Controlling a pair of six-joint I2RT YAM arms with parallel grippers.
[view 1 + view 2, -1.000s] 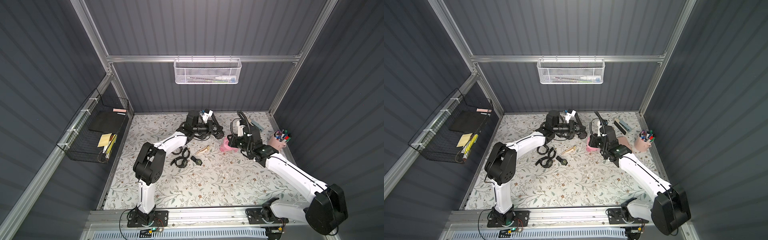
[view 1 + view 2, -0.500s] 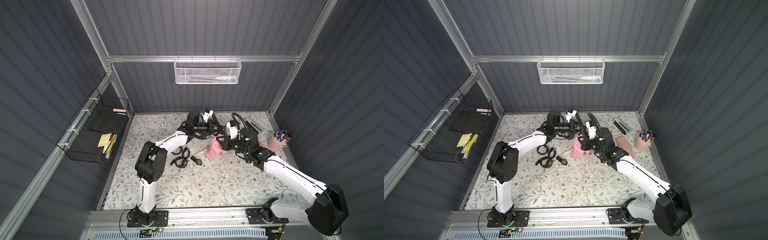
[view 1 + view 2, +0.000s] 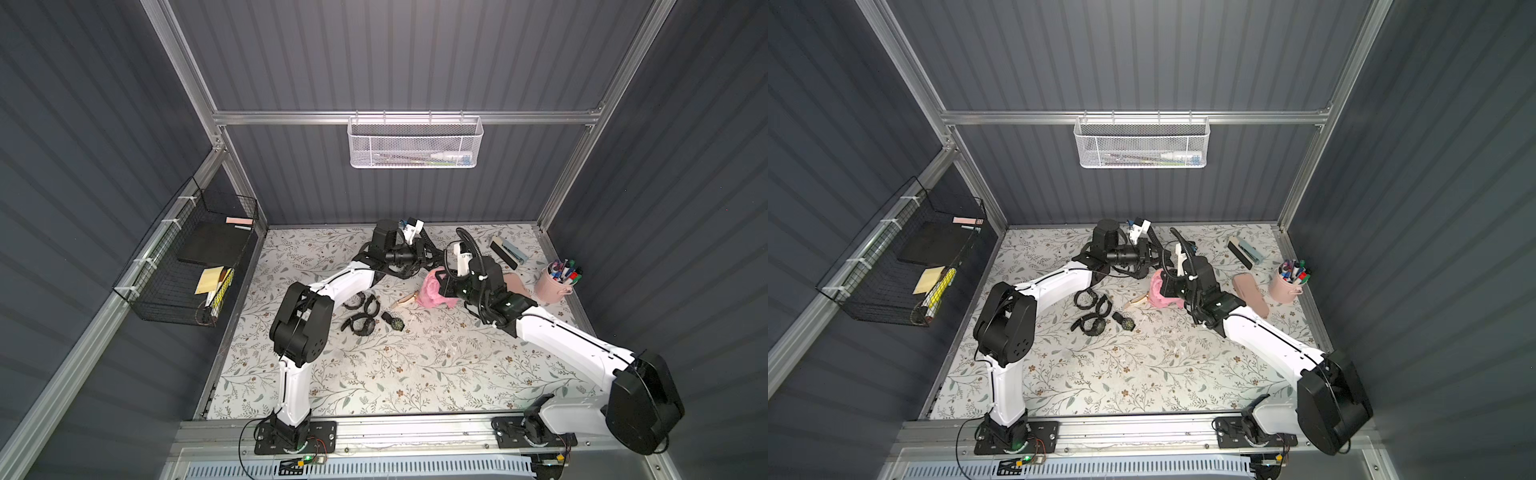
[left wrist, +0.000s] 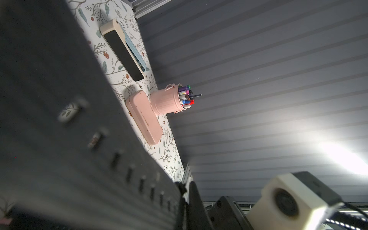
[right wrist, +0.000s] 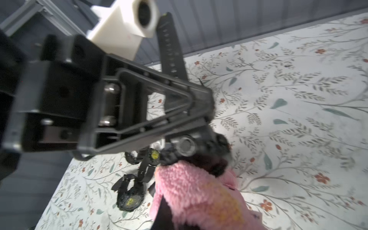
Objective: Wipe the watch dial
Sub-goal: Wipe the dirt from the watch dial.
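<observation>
My left arm [image 3: 345,282] rose from its base at the near edge, bent sharply at the elbow and reached to the far middle of the table [image 3: 415,365]. Its wrist was turned so that my left gripper [image 3: 417,254] pointed right. The jaws were pinched together on the black watch [image 5: 186,147], gripping it where the strap [image 5: 171,51] met the case. The watch hung above the table at the far middle, with one end of the strap sticking up past the fingers [image 5: 155,119]. My right arm [image 3: 557,336] stretched low and long from the near right corner toward the far left. My right gripper [image 3: 445,286] was clamped on a fluffy pink cloth [image 3: 432,289], which bunched around its tips and hid most of them. In the right wrist view the cloth lay right up against the watch's case. The dial itself was hidden, and I could not tell whether the cloth touched it. On the table just left of the cloth lay other black watches [image 3: 360,325] and a pale tan strip [image 3: 405,299]. To the right stood a pink cup of pens [image 3: 555,286] beside a pink case [image 3: 517,286].
</observation>
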